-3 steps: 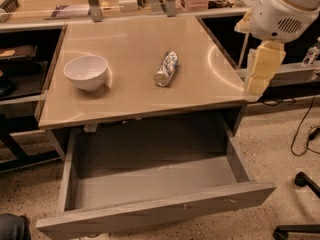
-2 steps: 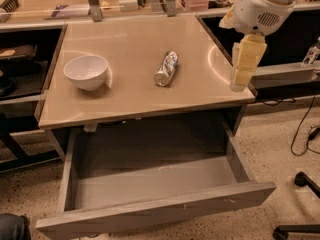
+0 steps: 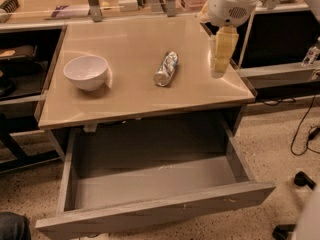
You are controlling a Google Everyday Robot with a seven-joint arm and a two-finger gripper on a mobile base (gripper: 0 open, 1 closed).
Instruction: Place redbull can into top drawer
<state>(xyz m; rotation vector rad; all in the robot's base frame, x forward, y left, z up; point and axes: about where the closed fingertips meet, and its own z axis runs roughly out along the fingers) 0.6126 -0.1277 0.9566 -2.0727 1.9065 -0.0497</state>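
The can [image 3: 166, 68] is lying on its side near the middle of the table [image 3: 135, 39], its length running roughly front to back, with nothing touching it. The bowl [image 3: 86, 72] is sitting well off to its left. Below the table's front edge the drawer [image 3: 160, 211] is standing pulled out, its grey bottom showing bare, so the place for the can is ready.

The gripper [image 3: 220, 69] is hanging point-down over the right side of the table, to the right of the can and clearly apart from it. From where I am standing it is showing me only its narrow side, so I cannot tell whether it is released or clenched. It is certainly not carrying the can.

So I am judging this to be the reach step: nothing has been grasped yet and the placing has not begun.

The next move, I think, is asking for a sideways shift to the left until the gripper is sitting over the can, a turn of the wrist so that it is closing across the can's narrow width and not along its length, and then a descent. A shiny round can lying flat is likely to roll at a nudge, so I would be wanting a square, centred approach.
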